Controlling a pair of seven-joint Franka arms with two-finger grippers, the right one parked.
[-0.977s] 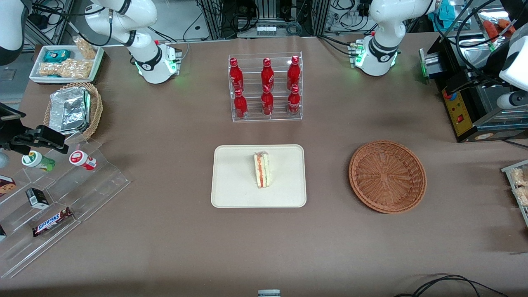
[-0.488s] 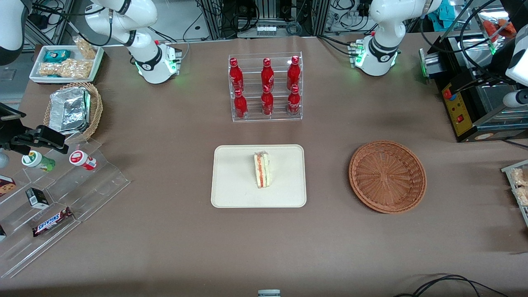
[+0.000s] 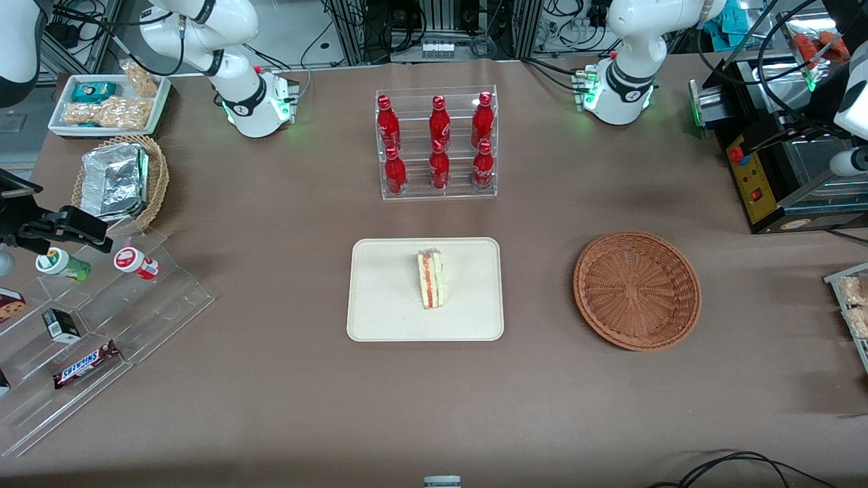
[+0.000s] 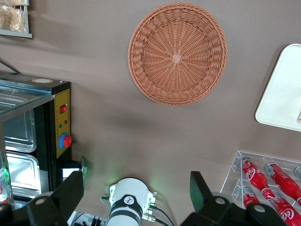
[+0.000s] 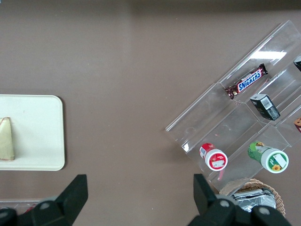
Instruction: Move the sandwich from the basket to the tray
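Brown matte cloth covers the whole bench [image 3: 271, 379], with lab racks and cables around the edges.

The tool [image 4: 136, 195] is parked high up near the working arm's end, above the metal box with the red button [image 4: 60, 123]. Its two dark fingers [image 4: 70, 193] are spread wide with nothing between them.

Below it, the basket [image 4: 178, 53] sits empty: round, shallow, reddish-brown wicker with a tight radial weave. Next out toward the middle of the bench is the tray [image 3: 386, 291], cream plastic with rounded corners and a low rim. The sandwich [image 3: 431, 278] is on it, a bit off centre, standing on edge with the filling layers facing up. So the job looks done to me, with the arm well clear.

If it had to be grabbed again, I'd guess it's very light and squishy. It's pale soft bread with orange-red and green layers, and it would crush or shear apart under a hard squeeze. Best bet is probably a gentle pinch across the two flat bread faces, around the middle of the wedge, not on the thin tip.

Farther from the camera than the tray is a clear acrylic rack of red bottles [image 3: 437, 142], glossy and hard. Toward the parked arm's end are a stepped acrylic stand [image 3: 135, 308] with a Snickers bar [image 3: 86, 364], and a tan basket holding a foil packet [image 3: 112, 179].
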